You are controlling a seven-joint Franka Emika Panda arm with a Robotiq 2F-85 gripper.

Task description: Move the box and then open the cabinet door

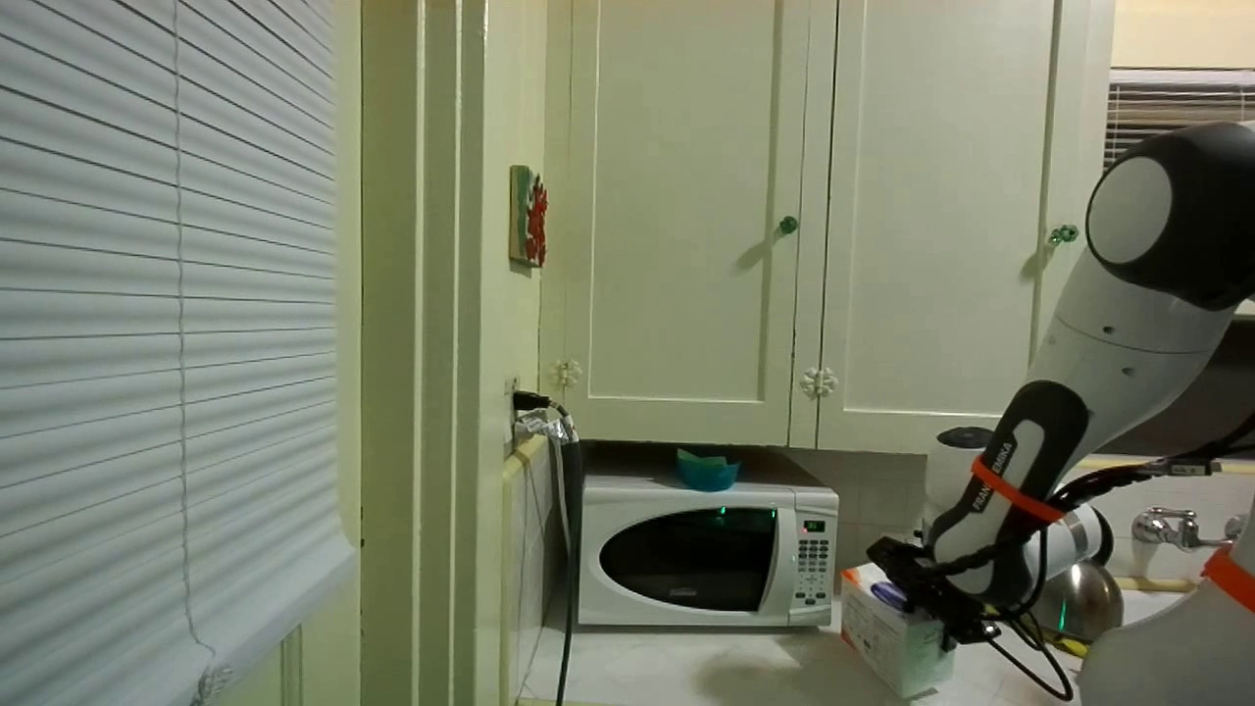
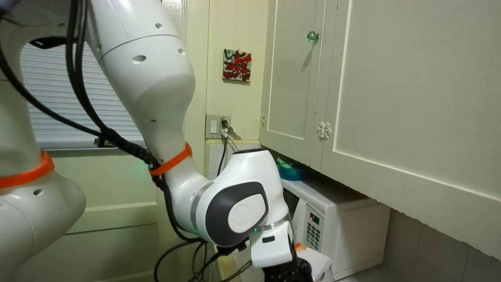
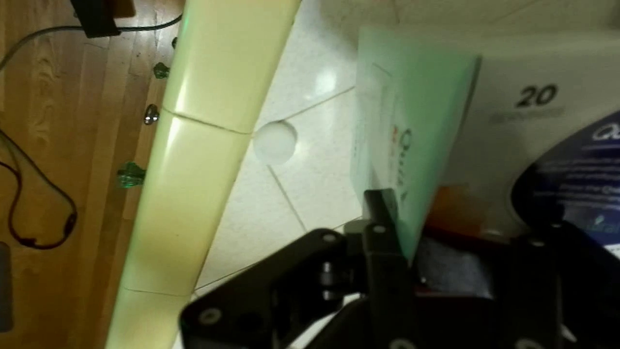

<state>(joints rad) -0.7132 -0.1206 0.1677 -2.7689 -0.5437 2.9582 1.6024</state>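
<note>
The box (image 1: pixel 894 637), a pale carton with an orange top edge, stands on the counter in front of the microwave's right end. It also shows, partly hidden, in an exterior view (image 2: pixel 319 260). In the wrist view its green side (image 3: pixel 428 111) and white face fill the right. My gripper (image 3: pixel 460 218) has its fingers shut at the box. One finger lies along the green side; the other is dark against the printed face. Whether they press on it is unclear. Two matching cabinet doors, left (image 1: pixel 686 245) and right (image 1: pixel 941 245), hang shut above; which is the task's I cannot tell.
The white microwave (image 1: pixel 809 588) has a blue bowl (image 1: pixel 708 476) on top. A steel kettle (image 1: pixel 1093 603) and a tap (image 1: pixel 1167 527) are at the right. A cable (image 1: pixel 572 549) hangs at the left wall. The yellow counter edge (image 3: pixel 193 194) borders a drop to the floor.
</note>
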